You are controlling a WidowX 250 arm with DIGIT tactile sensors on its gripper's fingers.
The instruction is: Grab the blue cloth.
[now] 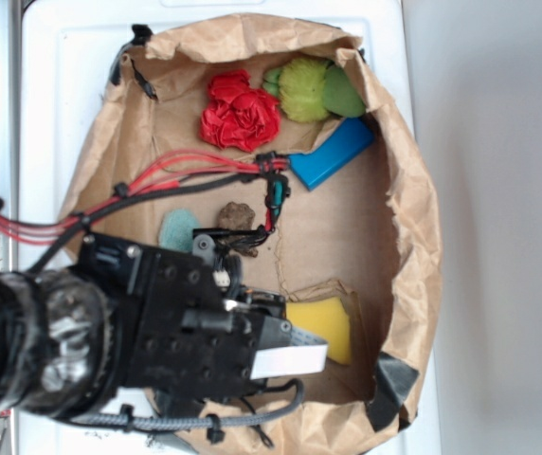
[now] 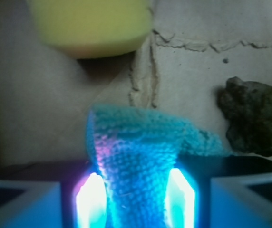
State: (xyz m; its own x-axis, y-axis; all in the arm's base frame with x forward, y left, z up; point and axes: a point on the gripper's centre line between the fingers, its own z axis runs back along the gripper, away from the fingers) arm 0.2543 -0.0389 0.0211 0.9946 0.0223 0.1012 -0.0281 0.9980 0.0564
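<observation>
blue cloth [image 2: 140, 156]: lower centre of the wrist view, teal terry weave, bunched into an upright fold that runs down between the two fingers. In the exterior view only a small teal patch [image 1: 178, 230] shows, left of centre, just above the black arm body.
gripper [image 2: 135, 197]: bottom centre of the wrist view, fingers [image 2: 89, 199] pressed against both sides of the cloth fold, pinching it (pads glow bright white-blue, edges washed out). Fingertips are hidden by the arm in the exterior view.
cloth contact: fold fills the gap between the pads; upper edge of the cloth spreads to the right toward the brown lump, whether it touches it I cannot tell.
yellow sponge [image 2: 91, 23]: top left of the wrist view, blurred, apart from the cloth. Exterior view: lower centre-right [image 1: 320, 330], just right of the arm head.
brown lump [image 2: 255, 118]: right edge of the wrist view, dark and rough; in the exterior view at centre [image 1: 237, 217], near the teal patch.
paper bag [image 1: 413, 218]: brown, torn open, lining a white tray; everything lies on it.
red cloth [image 1: 240, 112]: upper centre, ruffled.
green item [image 1: 311, 88]: upper centre-right, touching the red cloth's right side.
blue block [image 1: 333, 154]: right of centre, deep blue, rigid, tilted, just below the green item.
arm [image 1: 157, 322]: fills lower left of the exterior view, red and black cables running up to centre.
</observation>
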